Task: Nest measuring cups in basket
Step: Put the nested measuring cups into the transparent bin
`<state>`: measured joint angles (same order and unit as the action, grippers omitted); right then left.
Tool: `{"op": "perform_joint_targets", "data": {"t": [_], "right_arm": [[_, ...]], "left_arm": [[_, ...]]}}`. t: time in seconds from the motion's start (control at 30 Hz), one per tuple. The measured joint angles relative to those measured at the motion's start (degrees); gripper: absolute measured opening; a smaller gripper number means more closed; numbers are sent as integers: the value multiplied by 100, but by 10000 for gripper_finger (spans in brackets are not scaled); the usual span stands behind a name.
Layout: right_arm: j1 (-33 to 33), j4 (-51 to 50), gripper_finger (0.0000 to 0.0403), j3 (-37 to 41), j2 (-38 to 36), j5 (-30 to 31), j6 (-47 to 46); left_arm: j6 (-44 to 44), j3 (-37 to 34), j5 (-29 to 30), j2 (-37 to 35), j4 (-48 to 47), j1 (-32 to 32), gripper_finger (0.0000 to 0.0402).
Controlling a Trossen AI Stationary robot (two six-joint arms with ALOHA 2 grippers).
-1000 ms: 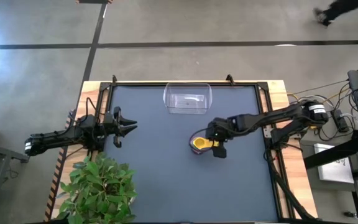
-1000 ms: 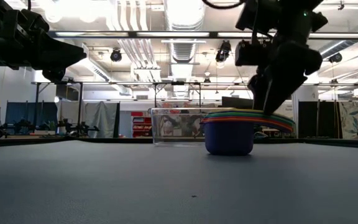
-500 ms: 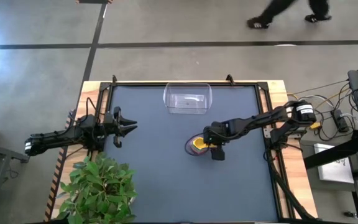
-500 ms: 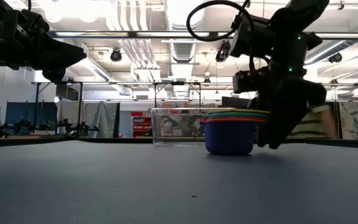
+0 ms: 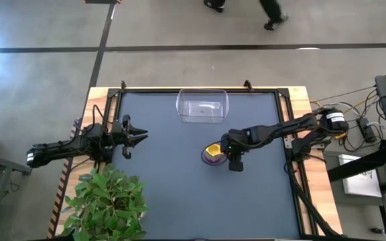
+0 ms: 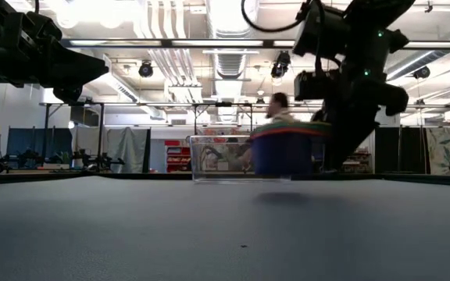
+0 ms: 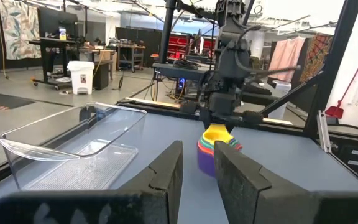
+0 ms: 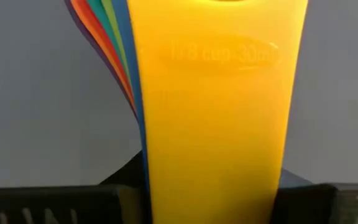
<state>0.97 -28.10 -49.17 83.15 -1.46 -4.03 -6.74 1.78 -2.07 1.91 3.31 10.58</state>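
The measuring cups (image 5: 211,154) sit nested in one stack, yellow innermost and purple outermost (image 6: 283,152), right of the table's middle. They also show in the left wrist view (image 7: 215,146). My right gripper (image 5: 228,154) is shut on their fanned handles. The basket (image 5: 202,107), a clear tub, stands on its base at the table's far middle, and it also shows in the low view (image 6: 217,158). My left gripper (image 5: 138,137) waits above the table's left side. Its fingers (image 7: 166,177) are mostly shut with nothing between them. My right gripper pinches the stacked handles (image 8: 216,155) between its two fingers, the yellow handle on top and the orange, green and blue ones fanned out beside it. It comes from the table's right, along the handles. The stack hangs clear of the table, a little tilted.
A potted plant (image 5: 106,201) stands at the table's near left corner. Dark mat lies bare between the stack and the basket. A person (image 6: 276,109) walks in the room beyond the far edge.
My right gripper dropped beside the stack, shut on the handles and rose. The nested cups, which stood on the table, now hang just clear of it. They stay nested and roughly in the same place.
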Motion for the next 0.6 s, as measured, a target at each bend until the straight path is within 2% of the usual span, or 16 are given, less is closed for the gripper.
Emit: {"op": "perform_joint_targets", "data": {"t": [0.17,0.37,0.6], "right_arm": [[2,-4,111,-9,-261,154,19],[-54,-31,111,-93,-656,923,380],[-627,-39,111,-922,-745,1050,1261]], "left_arm": [[1,0,-2,0,2,-2,75],[2,0,1,-2,1,-1,75],[0,0,-2,0,1,-2,75]]}}
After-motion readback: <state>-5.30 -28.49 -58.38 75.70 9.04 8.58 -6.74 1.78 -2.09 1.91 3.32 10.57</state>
